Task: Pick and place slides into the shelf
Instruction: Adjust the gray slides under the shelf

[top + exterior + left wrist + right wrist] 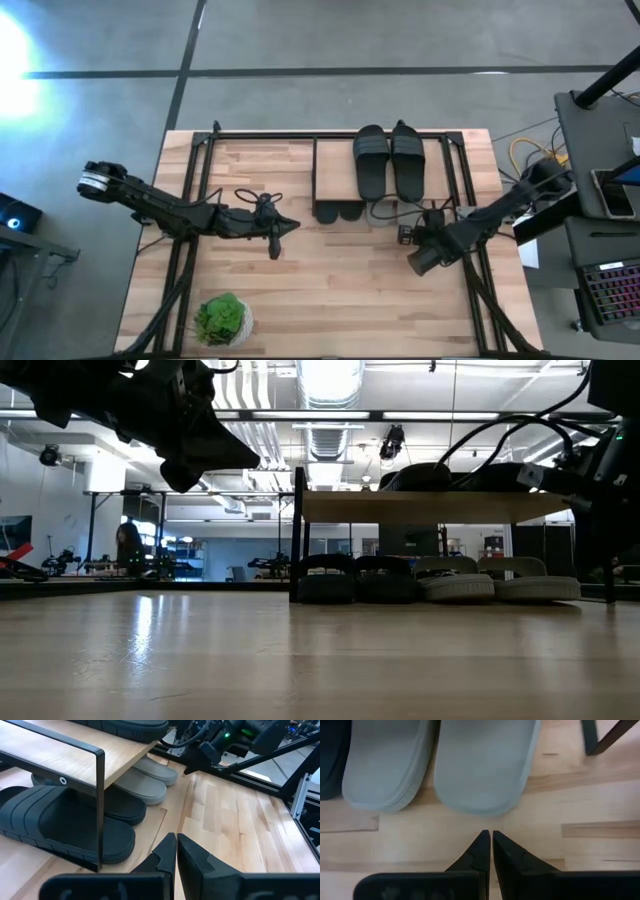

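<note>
The shelf stands at the table's far middle, with a light top board on a thin black frame. One black pair of slides lies on the top board. A second black pair and the light grey pair rest soles down on the table under the board. My left gripper hovers shut to the left of the shelf, its fingertips near the black slides. My right gripper is shut just short of the light grey slides' heels, with bare table between.
A green potted plant stands near the table's near left corner. Black frame rails run along both table sides. A laptop and cables sit beyond the right edge. Bare wood lies between the shelf and the near edge.
</note>
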`<state>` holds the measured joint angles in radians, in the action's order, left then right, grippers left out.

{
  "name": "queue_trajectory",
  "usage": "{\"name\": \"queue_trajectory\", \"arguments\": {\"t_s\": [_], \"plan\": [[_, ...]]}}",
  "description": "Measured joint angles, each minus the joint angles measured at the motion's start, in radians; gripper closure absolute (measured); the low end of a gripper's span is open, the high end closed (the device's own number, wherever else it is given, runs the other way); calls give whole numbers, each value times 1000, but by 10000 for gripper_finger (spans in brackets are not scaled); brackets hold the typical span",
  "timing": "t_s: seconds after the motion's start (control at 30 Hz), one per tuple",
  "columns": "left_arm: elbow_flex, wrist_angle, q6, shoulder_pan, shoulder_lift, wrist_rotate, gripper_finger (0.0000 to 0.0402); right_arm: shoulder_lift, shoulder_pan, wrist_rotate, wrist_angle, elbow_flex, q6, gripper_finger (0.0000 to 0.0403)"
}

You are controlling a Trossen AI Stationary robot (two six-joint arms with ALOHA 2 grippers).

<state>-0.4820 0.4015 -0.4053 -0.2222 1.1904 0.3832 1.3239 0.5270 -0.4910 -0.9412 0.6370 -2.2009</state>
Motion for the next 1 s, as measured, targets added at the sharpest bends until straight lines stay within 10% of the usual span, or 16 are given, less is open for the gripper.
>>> {"name": "queue_trajectory", "arguments": {"t_s": [1.0], "plan": [[-1,0,0,0,0,-7,402,251,6,-61,59,51,77,390]]}}
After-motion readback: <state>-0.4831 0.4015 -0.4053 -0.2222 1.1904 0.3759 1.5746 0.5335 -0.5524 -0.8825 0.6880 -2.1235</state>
